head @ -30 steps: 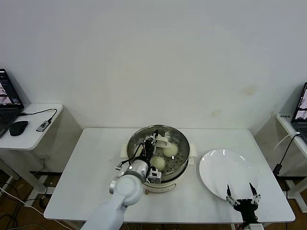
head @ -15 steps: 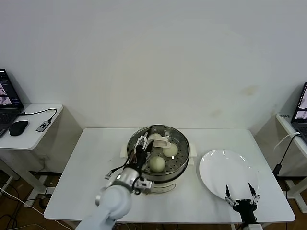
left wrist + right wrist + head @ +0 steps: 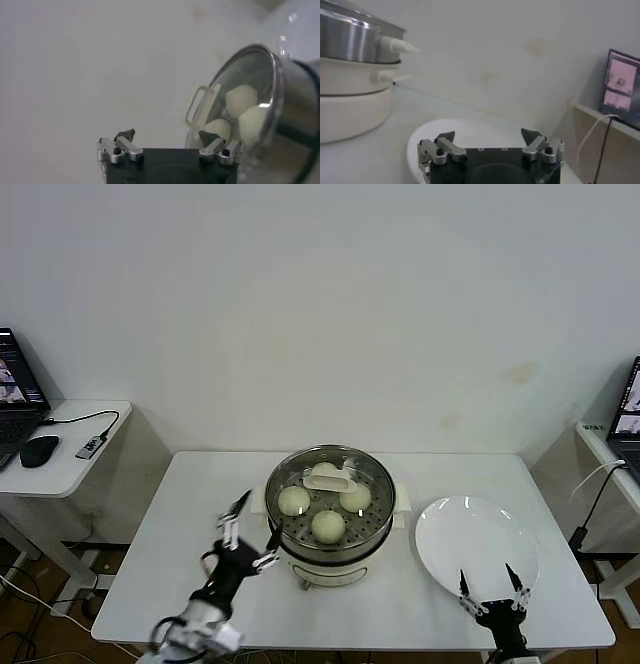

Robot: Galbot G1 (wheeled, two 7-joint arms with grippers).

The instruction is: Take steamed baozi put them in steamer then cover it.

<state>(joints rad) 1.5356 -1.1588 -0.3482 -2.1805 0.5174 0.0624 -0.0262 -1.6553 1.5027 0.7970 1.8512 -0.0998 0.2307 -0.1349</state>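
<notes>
The steamer (image 3: pixel 330 519) stands in the middle of the white table (image 3: pixel 190 514), and the cover (image 3: pixel 330 484) already sits on it: the cream handle rests at the far side of the glass, and 3 buns (image 3: pixel 328 525) show through it on the perforated tray; a 4th may lie under the handle, but that is hard to tell.

The left gripper (image 3: pixel 247 526) hangs just beside the steamer's left wall, its fingers spread wide and holding nothing. The right gripper (image 3: pixel 490 588) waits well to the right of the steamer, at the near edge of the white plate (image 3: pixel 470 534), also spread wide and empty.

By my judgement the task is all but done.

The buns look soft and light, so they would dent under a hard squeeze and want a gentle hold around their sides. The cover is glass with a metal rim, stiff, fairly heavy and breakable; its oblong handle is the only safe place to take it.

The table is smooth and glossy. Left of the steamer, a side desk (image 3: pixel 60 454) carries a laptop (image 3: pixel 15 389) and mouse (image 3: pixel 38 450); behind is a plain pale wall.
</notes>
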